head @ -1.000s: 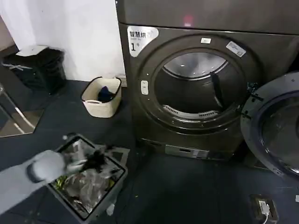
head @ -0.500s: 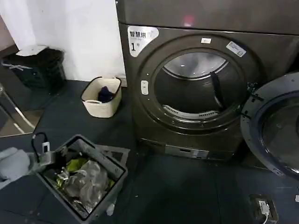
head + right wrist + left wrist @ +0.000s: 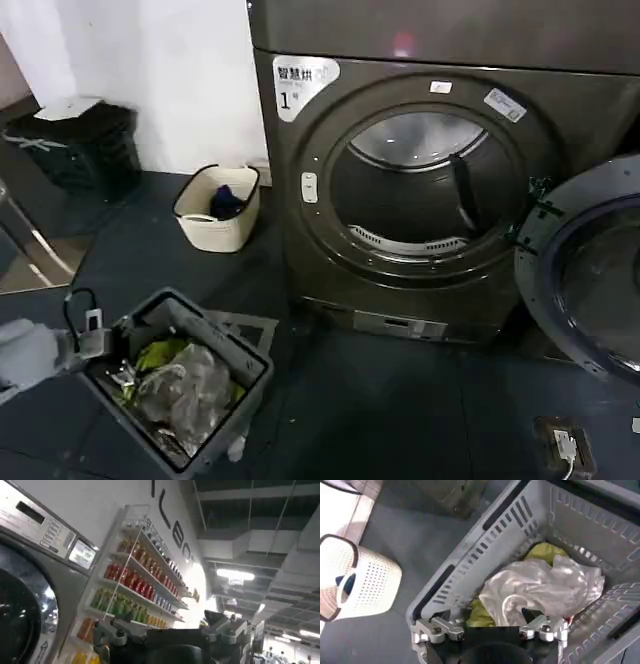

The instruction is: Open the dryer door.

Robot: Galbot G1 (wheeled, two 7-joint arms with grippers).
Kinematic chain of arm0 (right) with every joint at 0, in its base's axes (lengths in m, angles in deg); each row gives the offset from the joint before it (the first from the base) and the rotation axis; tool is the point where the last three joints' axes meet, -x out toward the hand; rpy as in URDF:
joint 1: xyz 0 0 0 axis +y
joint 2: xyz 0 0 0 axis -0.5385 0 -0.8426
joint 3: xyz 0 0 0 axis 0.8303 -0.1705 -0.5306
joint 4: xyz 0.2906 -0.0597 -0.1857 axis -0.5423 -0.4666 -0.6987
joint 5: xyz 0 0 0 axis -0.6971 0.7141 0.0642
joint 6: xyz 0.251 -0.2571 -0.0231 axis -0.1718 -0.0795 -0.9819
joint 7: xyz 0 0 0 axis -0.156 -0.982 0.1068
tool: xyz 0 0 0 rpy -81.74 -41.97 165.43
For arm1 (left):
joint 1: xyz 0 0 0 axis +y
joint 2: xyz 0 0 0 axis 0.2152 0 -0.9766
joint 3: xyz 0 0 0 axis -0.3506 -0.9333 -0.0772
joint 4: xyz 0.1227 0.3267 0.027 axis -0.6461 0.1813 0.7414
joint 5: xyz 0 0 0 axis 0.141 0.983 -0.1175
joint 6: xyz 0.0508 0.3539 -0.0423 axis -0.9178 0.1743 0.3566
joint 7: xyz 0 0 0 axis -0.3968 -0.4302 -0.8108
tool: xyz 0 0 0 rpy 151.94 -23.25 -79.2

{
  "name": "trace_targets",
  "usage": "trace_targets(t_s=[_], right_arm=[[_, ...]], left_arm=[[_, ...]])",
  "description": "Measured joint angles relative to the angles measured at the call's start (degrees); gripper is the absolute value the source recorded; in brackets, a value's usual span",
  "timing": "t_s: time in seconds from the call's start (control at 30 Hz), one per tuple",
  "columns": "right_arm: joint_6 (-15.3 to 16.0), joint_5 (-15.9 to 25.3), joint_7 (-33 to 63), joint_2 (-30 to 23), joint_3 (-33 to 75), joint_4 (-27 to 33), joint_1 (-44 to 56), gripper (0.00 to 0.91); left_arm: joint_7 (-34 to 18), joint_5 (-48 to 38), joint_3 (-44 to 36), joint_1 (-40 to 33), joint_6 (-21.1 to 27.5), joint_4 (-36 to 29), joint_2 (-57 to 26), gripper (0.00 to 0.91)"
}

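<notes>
Below the left gripper [image 3: 490,630], spread and empty, the grey basket [image 3: 470,565] holds seemingly crumpled clothes [image 3: 540,587].

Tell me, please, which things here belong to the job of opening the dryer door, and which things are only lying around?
Belong to the job:
the dryer, drum opening exposed
the dryer door, already swung open at the right

Only lying around:
grey basket with crumpled clothes, under the left gripper
white basket by the wall
black bin

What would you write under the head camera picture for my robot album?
The dryer door hangs wide open beside the dryer, while the left gripper hovers at a grey laundry basket.
</notes>
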Motion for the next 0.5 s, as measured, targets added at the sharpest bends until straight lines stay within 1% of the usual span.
trace_targets(t_s=[0.1,0.5], right_arm=[[-0.1,0.1,0.0,-0.1,-0.1,0.1,-0.1,0.907],[-0.2,0.1,0.0,-0.1,0.2,0.1,0.3,0.907]], left_arm=[[1.0,1.7,0.0,0.1,-0.4,0.0,-0.1,0.907],[1.9,3.4,0.1,0.2,-0.5,0.7,-0.6,0.907]])
